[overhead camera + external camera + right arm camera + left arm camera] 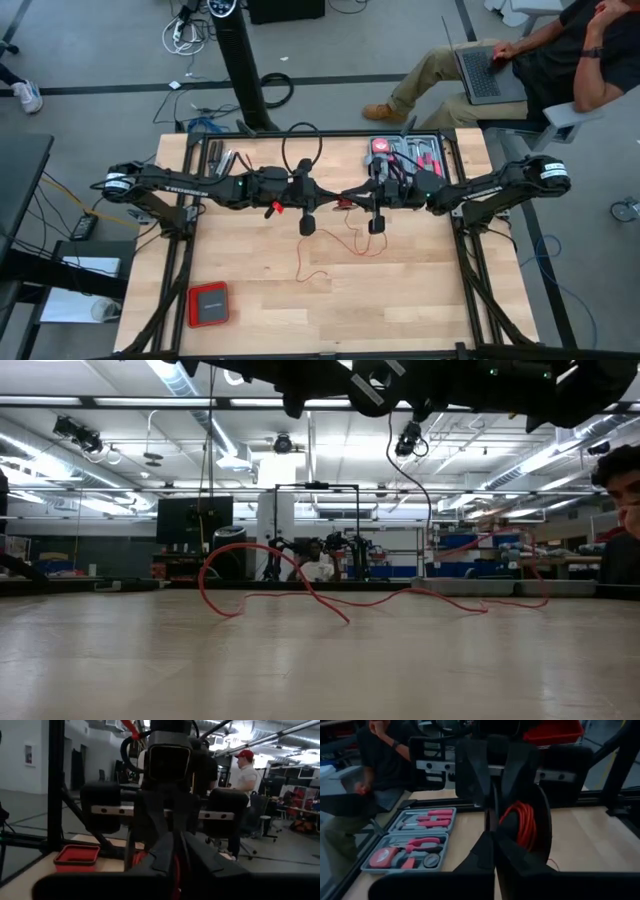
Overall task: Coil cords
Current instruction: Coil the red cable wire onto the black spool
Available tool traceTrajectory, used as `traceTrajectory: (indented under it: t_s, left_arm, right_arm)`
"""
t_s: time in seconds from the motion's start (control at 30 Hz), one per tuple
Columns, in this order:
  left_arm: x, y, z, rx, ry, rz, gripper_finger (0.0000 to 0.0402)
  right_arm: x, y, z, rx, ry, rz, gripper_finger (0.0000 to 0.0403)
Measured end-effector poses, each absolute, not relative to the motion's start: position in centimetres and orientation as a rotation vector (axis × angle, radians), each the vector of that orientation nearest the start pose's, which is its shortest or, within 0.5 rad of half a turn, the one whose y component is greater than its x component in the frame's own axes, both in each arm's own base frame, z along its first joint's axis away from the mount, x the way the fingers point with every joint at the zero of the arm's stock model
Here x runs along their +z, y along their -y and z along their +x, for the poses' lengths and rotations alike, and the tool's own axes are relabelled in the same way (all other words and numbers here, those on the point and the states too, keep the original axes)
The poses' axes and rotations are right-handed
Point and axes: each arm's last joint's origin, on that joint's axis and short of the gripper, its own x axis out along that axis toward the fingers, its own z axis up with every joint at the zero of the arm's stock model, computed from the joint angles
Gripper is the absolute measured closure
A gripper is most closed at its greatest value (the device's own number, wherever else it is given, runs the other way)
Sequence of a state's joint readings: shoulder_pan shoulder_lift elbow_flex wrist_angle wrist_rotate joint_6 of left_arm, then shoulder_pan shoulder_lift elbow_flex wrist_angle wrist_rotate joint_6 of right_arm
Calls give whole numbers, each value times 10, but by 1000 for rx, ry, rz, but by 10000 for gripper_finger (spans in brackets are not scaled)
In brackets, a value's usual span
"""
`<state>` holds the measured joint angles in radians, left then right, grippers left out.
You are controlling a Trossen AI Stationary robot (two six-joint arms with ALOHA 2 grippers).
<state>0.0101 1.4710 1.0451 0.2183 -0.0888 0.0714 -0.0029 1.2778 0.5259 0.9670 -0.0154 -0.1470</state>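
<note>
- Dark fingers of the left gripper (492,837) fill the left wrist view, pressed together, with a red cord (522,822) bundle coiled just beyond them.
- Facing it at mid-table, the right gripper (345,200) meets the left gripper nose to nose; whether its fingers are parted cannot be told.
- Loose cord trails in thin loops across the wooden table (400,300) below both arms.
- Grey tool tray (405,152) sits at the table's far edge; a flat red box (209,304) lies near the front left corner.
- Beyond the table, a seated person (540,50) works at a laptop.
</note>
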Motion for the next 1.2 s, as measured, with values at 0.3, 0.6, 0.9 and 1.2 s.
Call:
traceTrajectory:
  t_s: [0.3, 0.6, 0.9, 1.2]
  left_arm:
    - [301, -11, 330, 208, -252, 122, 401]
    - [321, -19, 321, 458, -150, 175, 401]
    - [333, -23, 321, 538, -51, 202, 401]
    - [340, -21, 322, 485, 34, 184, 401]
  right_arm:
    - [282, 2, 230, -76, 249, -125, 303]
    - [260, -5, 218, -484, -85, -119, 316]
    - [249, -9, 223, -547, -134, -102, 322]
    - [241, -2, 227, -475, -192, -109, 312]
